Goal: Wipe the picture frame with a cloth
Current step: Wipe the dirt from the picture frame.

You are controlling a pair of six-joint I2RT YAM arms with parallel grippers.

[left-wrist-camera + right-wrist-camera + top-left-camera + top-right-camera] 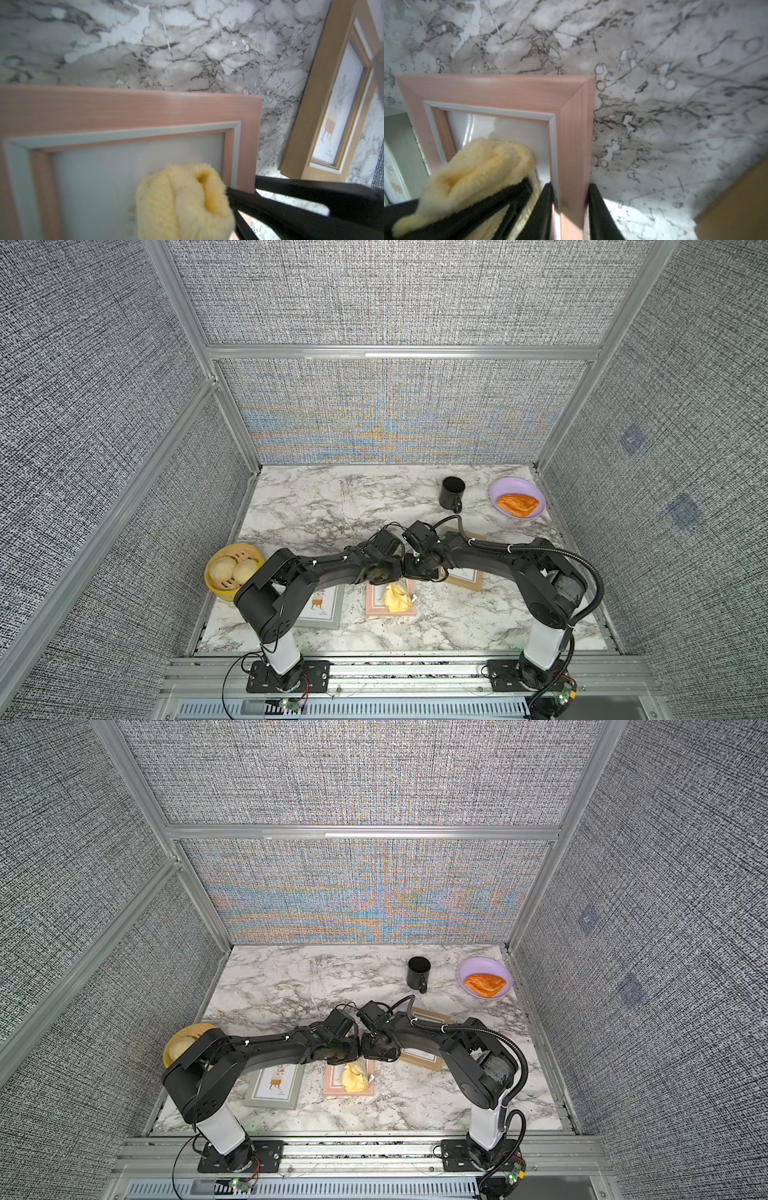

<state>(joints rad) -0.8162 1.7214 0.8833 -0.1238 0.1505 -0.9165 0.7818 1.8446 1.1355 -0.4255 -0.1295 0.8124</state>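
Observation:
A pink picture frame [372, 606] [331, 1082] lies flat on the marble table, near its front middle. A bunched pale-yellow cloth [397, 598] [353, 1078] rests on its glass. My left gripper [384, 576] is shut on the cloth [182, 203], which hides the fingers in the left wrist view. In the right wrist view, black left fingers [508, 197] pinch the cloth [477, 166]. My right gripper [571, 187] [419, 568] is shut on the frame's side rail [575, 128], one finger on the inner edge and one on the outer. It also shows in the left wrist view as the right gripper [243, 187].
A grey frame [324, 608] lies left of the pink one, partly under my left arm. A tan frame [467, 577] lies to the right, under my right arm. At the back right are a black mug [452, 492] and a purple plate [505, 485] with a pastry. A yellow steamer basket [216, 589] stands left.

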